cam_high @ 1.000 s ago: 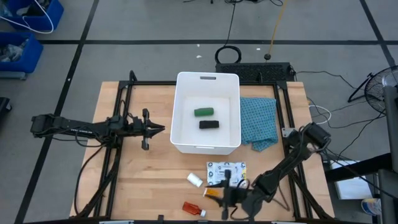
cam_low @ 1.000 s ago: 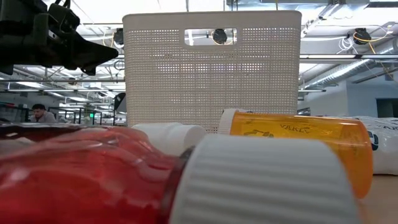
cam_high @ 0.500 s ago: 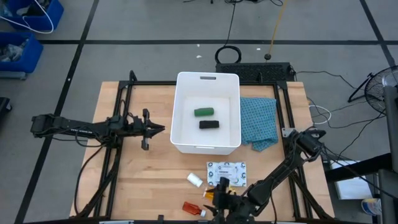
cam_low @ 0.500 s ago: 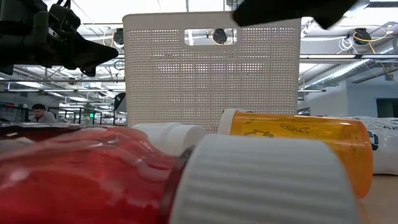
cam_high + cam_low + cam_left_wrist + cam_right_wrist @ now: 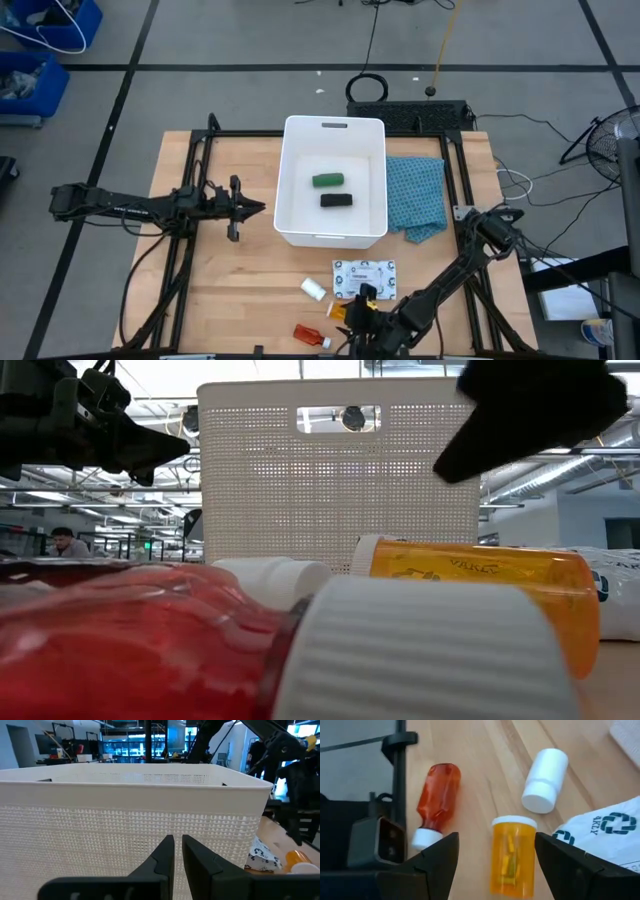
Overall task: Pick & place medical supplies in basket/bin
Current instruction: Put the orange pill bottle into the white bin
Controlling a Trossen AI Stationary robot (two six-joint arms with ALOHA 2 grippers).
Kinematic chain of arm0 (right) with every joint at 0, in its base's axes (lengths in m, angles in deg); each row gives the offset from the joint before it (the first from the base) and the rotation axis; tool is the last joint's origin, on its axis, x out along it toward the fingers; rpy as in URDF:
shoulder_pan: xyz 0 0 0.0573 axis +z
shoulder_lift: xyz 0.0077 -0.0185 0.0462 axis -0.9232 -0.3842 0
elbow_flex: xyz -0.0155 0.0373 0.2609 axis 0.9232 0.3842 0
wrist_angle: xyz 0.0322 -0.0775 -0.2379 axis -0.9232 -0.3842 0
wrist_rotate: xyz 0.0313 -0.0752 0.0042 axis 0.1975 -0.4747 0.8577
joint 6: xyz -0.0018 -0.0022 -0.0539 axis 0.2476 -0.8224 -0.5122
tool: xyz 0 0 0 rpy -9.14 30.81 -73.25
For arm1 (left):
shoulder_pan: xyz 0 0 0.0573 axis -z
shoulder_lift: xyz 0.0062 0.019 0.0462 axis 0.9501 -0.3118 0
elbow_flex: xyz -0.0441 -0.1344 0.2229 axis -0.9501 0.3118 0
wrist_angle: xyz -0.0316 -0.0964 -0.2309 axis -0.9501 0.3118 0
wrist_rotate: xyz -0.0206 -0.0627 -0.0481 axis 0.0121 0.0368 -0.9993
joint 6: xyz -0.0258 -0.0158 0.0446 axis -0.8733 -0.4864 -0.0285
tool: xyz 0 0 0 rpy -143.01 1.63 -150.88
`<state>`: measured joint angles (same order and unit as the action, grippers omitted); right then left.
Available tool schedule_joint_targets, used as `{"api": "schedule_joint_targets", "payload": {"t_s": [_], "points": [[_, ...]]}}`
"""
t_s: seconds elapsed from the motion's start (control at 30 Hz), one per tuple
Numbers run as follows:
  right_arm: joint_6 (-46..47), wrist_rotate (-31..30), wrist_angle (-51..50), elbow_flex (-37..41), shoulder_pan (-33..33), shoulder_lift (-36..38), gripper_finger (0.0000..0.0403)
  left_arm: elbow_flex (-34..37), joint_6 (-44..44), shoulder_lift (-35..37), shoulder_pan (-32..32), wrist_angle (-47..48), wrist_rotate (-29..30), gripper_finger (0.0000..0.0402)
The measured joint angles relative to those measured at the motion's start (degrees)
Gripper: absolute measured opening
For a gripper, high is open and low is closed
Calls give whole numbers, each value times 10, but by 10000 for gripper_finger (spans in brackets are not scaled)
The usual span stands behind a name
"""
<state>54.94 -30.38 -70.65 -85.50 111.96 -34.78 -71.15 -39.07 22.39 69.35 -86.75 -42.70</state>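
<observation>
Two items — green oblong (image 5: 327,180) and black oblong (image 5: 335,200) — lie in the white tub (image 5: 300,135) at frame centre. Low in the frame, the right hand (image 5: 492,851) hovers wide over the lying orange vial (image 5: 512,854); a skewed close could roll it into the red bottle (image 5: 434,802). The left hand (image 5: 177,851), narrow, waits beside the tub.

Legible text on the white packet: "AKLY".

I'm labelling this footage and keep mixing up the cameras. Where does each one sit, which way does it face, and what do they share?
High: overhead, straight down; both arms, white bin.
Low: table-top height, level across the red bottle toward the bin; right gripper is above the orange vial.
Left wrist: faces the bin wall past the left gripper.
Right wrist: looks down at the table, its open fingers astride the vial.
Shared: low and right wrist both show vial and bottle.
</observation>
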Motion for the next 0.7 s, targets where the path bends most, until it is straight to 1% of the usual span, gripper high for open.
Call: {"api": "schedule_joint_targets", "payload": {"t_s": [0.1, 0.3, 0.57, 0.7], "points": [[6, 13, -4, 0, -3, -18, 251, 0, 1, 0, 0, 6, 0, 42], [26, 15, -40, 1, -8, -32, 251, 0, 1, 0, 0, 7, 0, 42], [34, 57, -38, 1, -16, -53, 251, 0, 3, 0, 0, 7, 0, 42], [37, 57, -37, 1, -18, -60, 251, 0, 3, 0, 0, 7, 0, 42]]}}
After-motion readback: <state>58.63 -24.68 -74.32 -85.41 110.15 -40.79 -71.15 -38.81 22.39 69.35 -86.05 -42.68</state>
